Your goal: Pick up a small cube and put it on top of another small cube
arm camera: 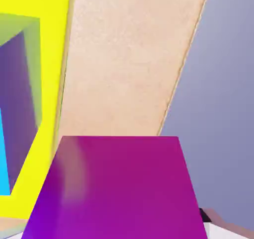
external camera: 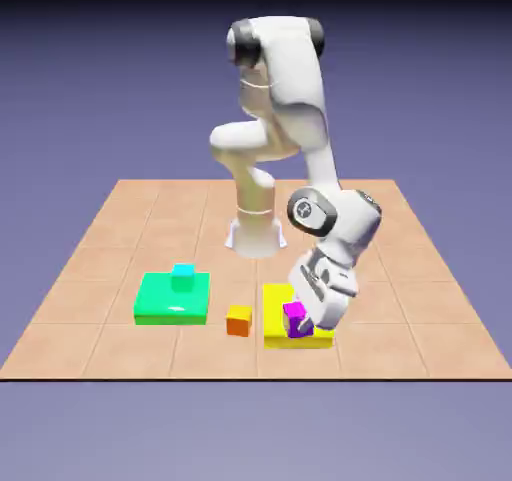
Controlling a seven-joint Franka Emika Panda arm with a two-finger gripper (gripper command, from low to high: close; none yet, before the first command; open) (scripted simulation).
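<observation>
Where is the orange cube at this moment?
In the exterior view, the orange cube is on the table, left of the middle, between the green block and the yellow block, nearer to the yellow one.

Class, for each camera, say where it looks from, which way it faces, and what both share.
Exterior view: in front of and above the table, facing the robot; shows its base, arm and tool.
Hand view: on the hand, looking along the tool past the held purple cube; slivers of the fingertips show.
Shared: purple cube, yellow block, table.
</observation>
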